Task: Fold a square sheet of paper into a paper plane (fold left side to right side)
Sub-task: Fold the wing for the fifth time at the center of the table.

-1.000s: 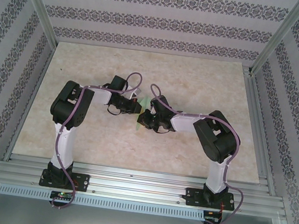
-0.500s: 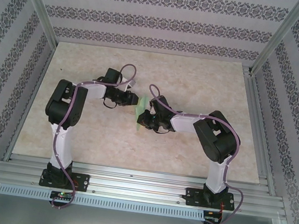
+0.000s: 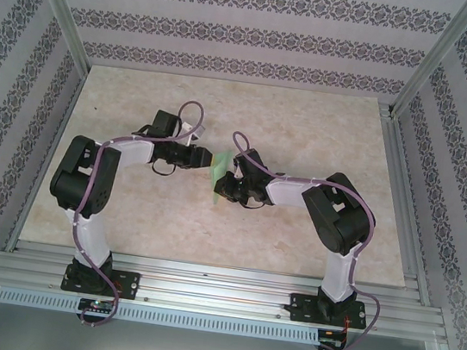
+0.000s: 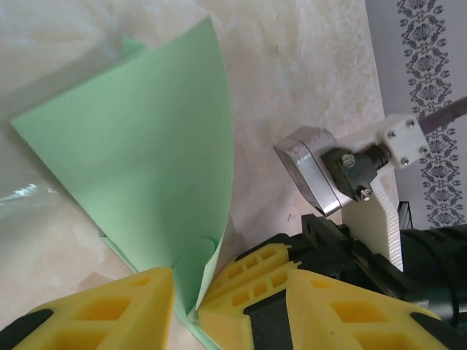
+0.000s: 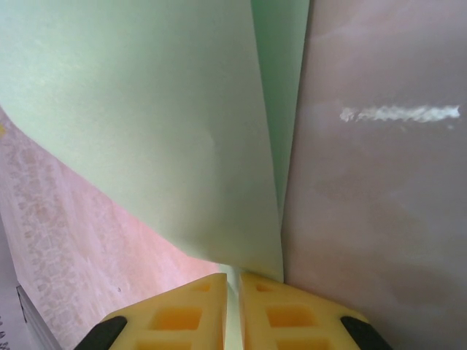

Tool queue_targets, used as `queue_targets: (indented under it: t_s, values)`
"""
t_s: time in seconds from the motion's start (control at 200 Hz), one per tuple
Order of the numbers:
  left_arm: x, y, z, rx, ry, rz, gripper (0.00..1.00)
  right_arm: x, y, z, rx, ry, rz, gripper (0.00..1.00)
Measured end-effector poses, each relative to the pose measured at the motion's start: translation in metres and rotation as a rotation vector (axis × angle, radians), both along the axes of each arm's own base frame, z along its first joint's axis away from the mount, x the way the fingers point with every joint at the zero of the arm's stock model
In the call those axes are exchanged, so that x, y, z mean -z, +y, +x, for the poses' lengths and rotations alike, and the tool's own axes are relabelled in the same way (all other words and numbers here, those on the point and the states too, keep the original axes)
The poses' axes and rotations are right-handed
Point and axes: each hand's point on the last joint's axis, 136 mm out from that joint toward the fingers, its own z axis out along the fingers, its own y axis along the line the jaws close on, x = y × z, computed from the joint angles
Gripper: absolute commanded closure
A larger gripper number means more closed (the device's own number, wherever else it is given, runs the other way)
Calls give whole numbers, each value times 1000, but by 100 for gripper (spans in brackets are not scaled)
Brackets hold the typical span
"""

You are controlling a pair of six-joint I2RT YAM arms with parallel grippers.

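A: How far on w/ the plane?
B: Early, by the look. The green paper sheet (image 3: 221, 165) sits near centre of the table (image 3: 310, 125), one flap curling up, not pressed flat; no dart shape yet. Left-to-right fold needs flattening + creasing, more folds after.
A: Grips?
B: The right gripper (image 5: 232, 310) is at sheet's 5 o'clock, fingers (image 5: 182, 317) clamped on its edge. The left gripper (image 4: 186, 302) is at 9 o'clock, fingers (image 4: 109, 313) apart, sheet edge standing in the gap; contact unclear.
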Motion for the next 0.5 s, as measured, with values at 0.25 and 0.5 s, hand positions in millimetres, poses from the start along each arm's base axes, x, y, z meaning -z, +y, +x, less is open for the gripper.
queue_targets:
  t_s: [0.25, 0.5]
  values:
    - [29, -16, -8, 34, 58, 8, 63, 0, 0, -1, -2, 4, -5, 86]
    - [49, -13, -3, 19, 76, 56, 87, 0, 0, -2, -5, 10, -5, 86]
